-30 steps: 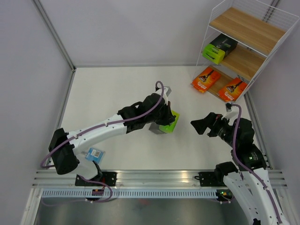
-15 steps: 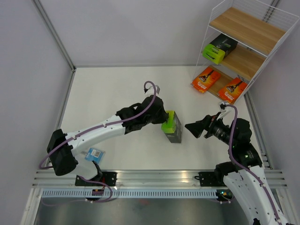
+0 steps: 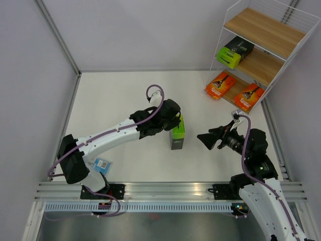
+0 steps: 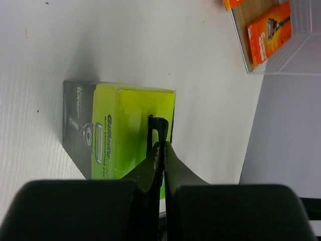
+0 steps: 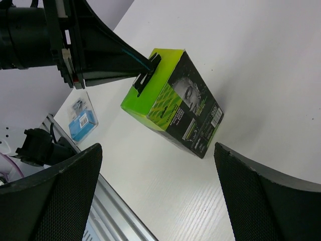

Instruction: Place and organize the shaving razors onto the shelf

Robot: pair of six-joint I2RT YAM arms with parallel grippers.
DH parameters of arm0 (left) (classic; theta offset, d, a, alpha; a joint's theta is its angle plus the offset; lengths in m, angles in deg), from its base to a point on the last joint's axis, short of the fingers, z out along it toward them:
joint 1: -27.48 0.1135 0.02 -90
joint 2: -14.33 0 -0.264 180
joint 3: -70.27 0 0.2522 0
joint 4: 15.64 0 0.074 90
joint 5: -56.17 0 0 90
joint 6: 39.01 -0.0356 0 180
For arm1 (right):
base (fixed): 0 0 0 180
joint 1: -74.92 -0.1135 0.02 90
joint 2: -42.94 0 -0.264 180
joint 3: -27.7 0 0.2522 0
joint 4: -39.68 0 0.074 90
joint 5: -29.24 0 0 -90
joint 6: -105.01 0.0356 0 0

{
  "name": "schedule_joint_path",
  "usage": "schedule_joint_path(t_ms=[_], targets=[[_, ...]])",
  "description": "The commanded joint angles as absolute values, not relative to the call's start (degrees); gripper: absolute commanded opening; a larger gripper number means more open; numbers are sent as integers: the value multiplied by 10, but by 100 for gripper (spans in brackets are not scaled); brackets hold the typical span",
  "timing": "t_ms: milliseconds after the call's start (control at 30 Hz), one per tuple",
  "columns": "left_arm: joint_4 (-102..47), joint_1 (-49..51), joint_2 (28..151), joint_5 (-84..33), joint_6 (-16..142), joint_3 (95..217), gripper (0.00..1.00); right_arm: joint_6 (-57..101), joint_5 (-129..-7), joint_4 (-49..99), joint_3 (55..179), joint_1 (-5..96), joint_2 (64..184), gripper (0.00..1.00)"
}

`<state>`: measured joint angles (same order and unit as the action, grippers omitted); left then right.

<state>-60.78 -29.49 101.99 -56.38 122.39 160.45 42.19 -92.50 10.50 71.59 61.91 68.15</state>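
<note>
1. Shaving razors (image 3: 177, 136): the pack at hand is a rectangular black box (image 5: 193, 105) with a glossy lime-green end. It hangs in the air from the left gripper over the middle of the bench (image 3: 115, 95), a little toward the right edge, green end up.
2. We see the left gripper (image 4: 160, 146) with its two tapered black fingers pressed flat together. They pinch the thin black hang tab (image 5: 147, 75) that sticks out of the box's green end.
3. The right gripper (image 3: 204, 140) is spread wide and holds nothing. Its broad fingers (image 5: 55, 196), faced with a fine mesh-like texture, point at the box from the right-edge side and stay apart from it.
4. The shelf (image 3: 303, 14) stands at the far right corner of the bench. We make out a thin white wire frame carrying three stepped boards of light-brown wood with a visible grain.
5. A second box (image 3: 234, 52), also black with a lime-green end, lies on the middle board (image 3: 262, 66), at that board's left end.
6. Two flat orange cards, one (image 3: 220, 84) to the left and the other (image 3: 249, 95) to the right, lie side by side on the bottom board (image 3: 235, 88), with a strip of wood between them.
7. The clear blister (image 3: 102, 164) with its blue card lies flat near the near left corner of the bench, just beside the left arm's base.
8. The bench top looks matt white and finely ribbed in the wrist views, and a grooved metal rail (image 3: 160, 190) runs along its near edge.
</note>
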Motion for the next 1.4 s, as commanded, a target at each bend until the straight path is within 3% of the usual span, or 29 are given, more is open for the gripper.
schedule_joint_path(t_ms=[0,500,833,1000,1133,1367], targets=[[-723,-302,1048,-627,1335,1665,2,413,-944,182,696,617,669,98],[-794,-302,1053,-671,1464,1701,2,392,-911,237,677,588,705,98],[-849,-299,1079,-721,1476,1763,2,348,-797,339,680,509,805,98],[-852,-274,1097,-705,1475,1769,2,244,-784,372,687,451,864,98],[-855,-238,1105,-679,1483,1761,2,242,-776,465,655,429,877,98],[-857,-223,1104,-681,1508,1766,2,213,-705,489,678,369,933,98]])
